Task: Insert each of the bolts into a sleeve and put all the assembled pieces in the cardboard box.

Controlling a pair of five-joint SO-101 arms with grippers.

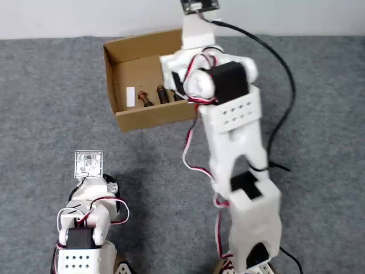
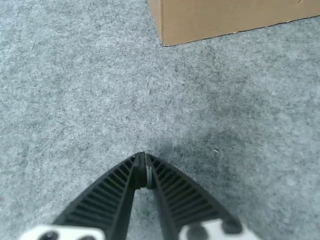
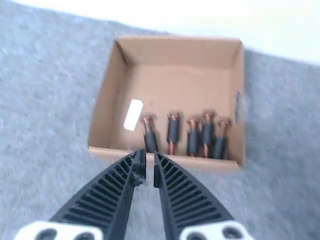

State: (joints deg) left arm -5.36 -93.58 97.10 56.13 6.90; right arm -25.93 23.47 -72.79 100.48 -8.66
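Right arm (image 1: 234,114) sits nearest the overhead camera. White segments run from 5 o'clock on the table up toward 12 and cover the 3 o'clock end of the cardboard box (image 1: 137,43). Red and white wires (image 1: 191,142) hang along its 9 o'clock side. Black cable (image 1: 285,85) loops off toward 3 o'clock.

Right gripper (image 3: 148,167): black ribbed fingers (image 3: 107,195) drawn almost together, a thin slit between the tips, nothing pinched. Tips line up with the box's (image 3: 111,100) near wall; height above it cannot be judged.

Box contents, from the right wrist: five assembled pieces (image 3: 173,131), each a copper-coloured bolt in a black sleeve. They lie side by side in one row against the near wall, heads pointing to the far wall. White label (image 3: 133,114) lies on the box floor beside the end piece.

Overhead, the box sits at 12 o'clock, a little toward 11, open side up. Row of pieces (image 1: 162,94) runs along the 6 o'clock wall, with the label (image 1: 130,96) at the row's 9 o'clock end. Pieces toward 3 o'clock are hidden under the arm.

Left arm (image 1: 85,222) is folded at 7 o'clock, well apart from the box.

Left gripper (image 2: 145,172): fingertips pressed together, holding nothing, over bare grey carpet (image 2: 75,90). One corner of the box (image 2: 225,17) shows beyond it.

Carpet (image 1: 45,114) covers the whole table.
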